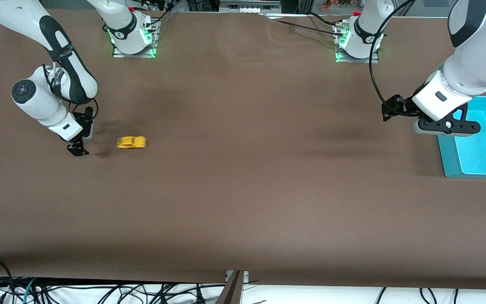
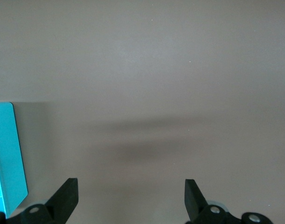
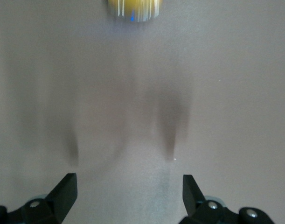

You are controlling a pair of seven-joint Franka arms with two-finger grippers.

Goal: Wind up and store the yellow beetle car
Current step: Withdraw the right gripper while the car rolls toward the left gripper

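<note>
My right gripper [image 1: 78,148] hangs wide open, empty, low beside the blurred yellow beetle car [image 1: 131,142]; my left gripper [image 1: 388,112] waits open by the turquoise bin [image 1: 485,162], apparently to catch it.

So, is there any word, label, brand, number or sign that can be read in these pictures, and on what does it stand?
None can be read.
Small markings on the right arm's dark band: too small to read.
Yellow beetle car: blurred, no lettering visible.
Turquoise bin: plain.
</note>
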